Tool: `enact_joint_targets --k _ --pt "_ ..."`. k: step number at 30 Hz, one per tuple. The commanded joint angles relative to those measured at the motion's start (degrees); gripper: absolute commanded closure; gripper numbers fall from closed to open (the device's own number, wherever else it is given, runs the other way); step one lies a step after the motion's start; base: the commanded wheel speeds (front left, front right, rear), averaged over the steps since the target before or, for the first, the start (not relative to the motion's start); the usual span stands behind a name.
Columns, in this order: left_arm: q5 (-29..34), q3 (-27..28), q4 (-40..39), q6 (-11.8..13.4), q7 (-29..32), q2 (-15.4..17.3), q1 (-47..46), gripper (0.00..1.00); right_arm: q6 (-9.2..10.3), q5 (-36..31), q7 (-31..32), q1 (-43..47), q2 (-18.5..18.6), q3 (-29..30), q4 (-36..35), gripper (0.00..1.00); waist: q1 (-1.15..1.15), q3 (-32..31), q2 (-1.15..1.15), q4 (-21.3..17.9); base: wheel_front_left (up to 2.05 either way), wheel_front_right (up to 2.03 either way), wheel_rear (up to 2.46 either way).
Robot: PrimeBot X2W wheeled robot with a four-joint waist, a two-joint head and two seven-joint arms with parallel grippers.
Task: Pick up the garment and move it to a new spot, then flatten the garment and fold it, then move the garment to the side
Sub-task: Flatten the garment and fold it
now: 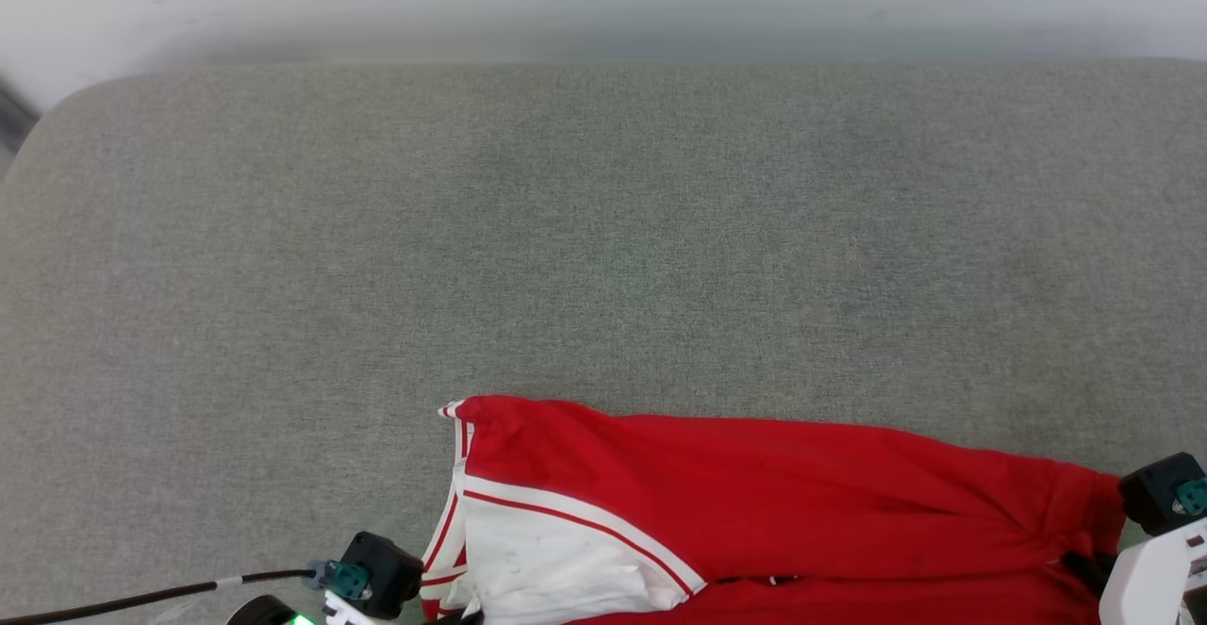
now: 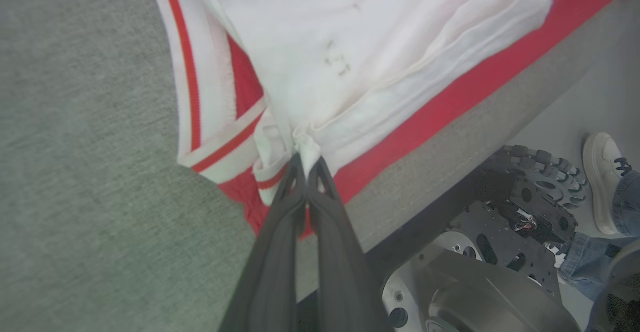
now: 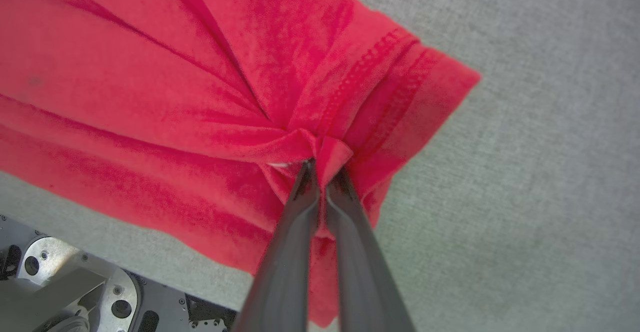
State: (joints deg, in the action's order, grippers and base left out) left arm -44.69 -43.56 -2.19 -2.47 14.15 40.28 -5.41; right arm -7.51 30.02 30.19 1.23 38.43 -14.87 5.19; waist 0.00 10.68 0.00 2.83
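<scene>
Lying along the near edge of the grey woven surface [image 1: 603,229], the soft red shirt [image 1: 773,493] is creased. The left gripper [image 2: 306,166] pinches bunched white sleeve fabric; the right gripper [image 3: 323,168] pinches the stitched red hem.

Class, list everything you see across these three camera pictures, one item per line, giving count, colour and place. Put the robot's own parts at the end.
shirt: one, red with a white sleeve and red-and-white trim, along the near edge of the padded surface
padded surface: one, grey fabric, under the shirt
shoe: one, white, on the floor beside the wheeled base
jeans: one pair, blue, on a person next to the shoe
cable: one, black, lower left of the head view
wheeled base: one, black and silver, below the padded surface's edge
left gripper: one, dark, shut on the shirt's white part
right gripper: one, dark, shut on the shirt's red hem
</scene>
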Motion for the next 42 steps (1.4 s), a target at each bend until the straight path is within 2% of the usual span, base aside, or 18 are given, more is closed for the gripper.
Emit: enact_joint_targets --k 1,2,11,16,22,27,32,35,39,42 --pt "0.18 -0.1 0.37 -0.15 -0.54 -0.47 -0.73 0.6 0.04 0.16 -0.44 -0.74 -0.32 -0.26 0.51 0.25 0.0 0.1 0.0 -0.02 0.0 0.0 0.0" --pt "0.52 -0.1 0.91 -0.4 -1.17 -0.87 -1.1 0.0 0.04 0.22 -0.69 -1.05 -0.65 -0.22 1.08 0.0 0.0 0.1 0.0 -0.07 0.0 0.0 0.0" --pt "0.69 0.34 4.54 -0.38 -5.64 -2.93 -0.59 0.0 0.03 4.01 -1.32 -2.53 -2.21 -0.33 1.77 0.0 0.0 -3.18 0.0 -0.33 0.0 0.0 0.0" --pt "-0.27 3.1 2.5 1.22 -9.66 -3.01 0.29 0.0 0.03 6.71 -0.42 -2.72 -2.79 3.33 -1.81 0.0 0.0 -5.85 0.0 -0.33 0.0 0.0 0.0" --pt "-0.72 8.33 -0.87 4.05 -17.82 -3.44 1.34 0.0 0.03 7.47 3.08 -1.39 -4.75 10.58 -6.54 0.0 0.0 -8.0 0.0 0.2 0.0 0.0 0.0" --pt "-0.44 13.66 -1.71 7.25 -27.35 -6.54 3.47 0.0 0.03 4.96 6.3 1.18 -8.87 16.68 -7.52 0.0 0.0 -8.63 0.0 0.96 0.0 0.0 0.0" --pt "1.42 22.34 -2.65 8.23 -29.34 -10.28 6.16 0.0 0.02 2.59 9.63 3.85 -15.45 23.64 -5.49 0.0 0.0 -8.26 0.0 2.04 0.0 0.0 0.0" --pt "5.65 29.47 -4.35 6.66 -29.34 -13.8 8.85 0.0 0.02 0.92 10.74 5.18 -18.45 27.31 -4.38 0.0 0.0 -7.7 0.0 2.69 0.0 0.0 0.0" --pt "13.14 35.02 -5.93 1.0 -29.32 -17.25 10.66 0.0 0.02 -0.12 10.51 5.95 -21.56 30.64 -2.69 0.0 0.0 -6.39 0.0 3.55 0.0 0.0 0.0" --pt "18.6 37.72 -6.24 -1.91 -29.33 -20.1 10.96 0.0 0.02 -0.13 10.08 6.16 -23.15 31.74 -1.09 0.0 0.0 -5.37 0.0 4.13 0.0 0.0 0.0"
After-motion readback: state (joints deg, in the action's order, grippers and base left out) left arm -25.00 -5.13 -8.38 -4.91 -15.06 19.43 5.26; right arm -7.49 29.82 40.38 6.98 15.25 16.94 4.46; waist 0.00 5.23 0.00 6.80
